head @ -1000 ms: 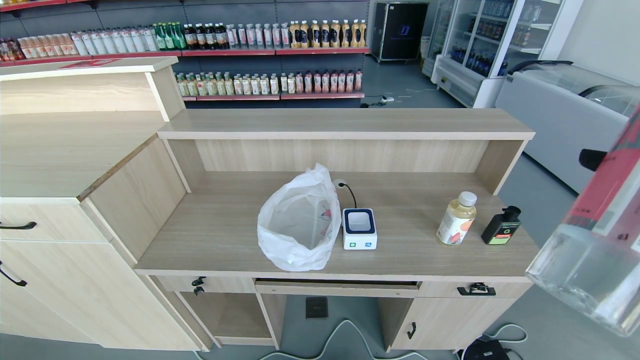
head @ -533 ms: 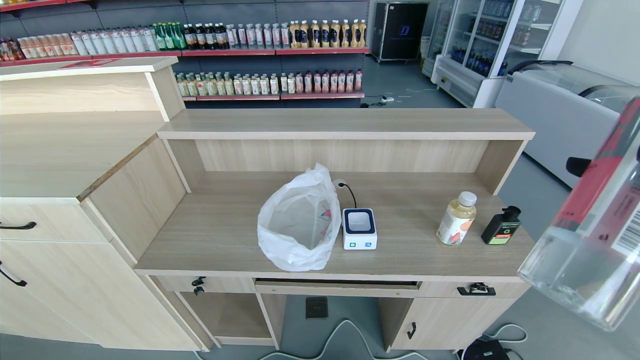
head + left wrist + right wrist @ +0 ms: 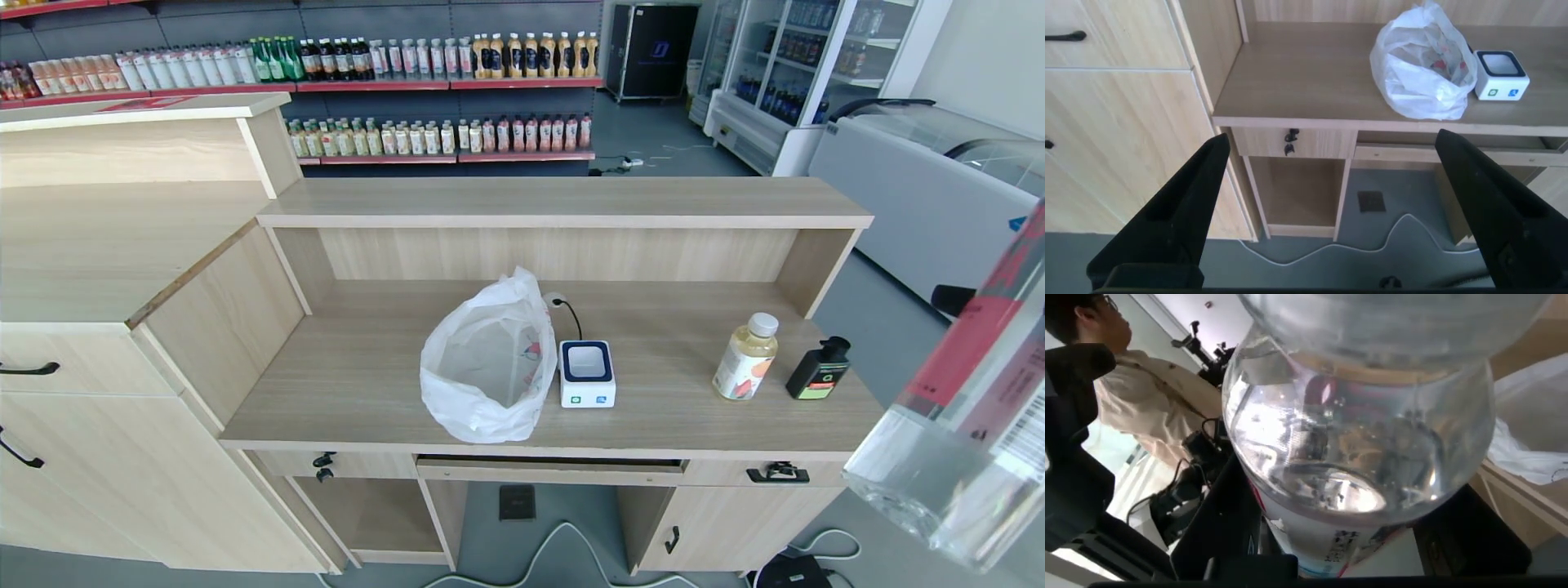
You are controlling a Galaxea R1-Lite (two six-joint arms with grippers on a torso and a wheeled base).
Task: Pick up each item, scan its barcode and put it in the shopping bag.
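Wooden counter [image 3: 351, 384] before drink shelves [image 3: 441, 83] (freezer [image 3: 898, 188] beside)

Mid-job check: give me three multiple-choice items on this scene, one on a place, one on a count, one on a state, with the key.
1. Where does the scanner stand?
A. On the counter, right beside the shopping bag, on the robot's right of it
B. On the top shelf
C. Inside the bag

2. How many bottles stand on the counter?
A. One
B. Two
C. Four

3. How is the left gripper?
A. Shut on a bottle
B. Shut on the bag
C. Open, holding nothing

Key: 1 A, the scanner sits against the bag's right side; 2 B, a yellow bottle and a black bottle stand there; 3 C, its jaws stand wide apart with nothing between them.
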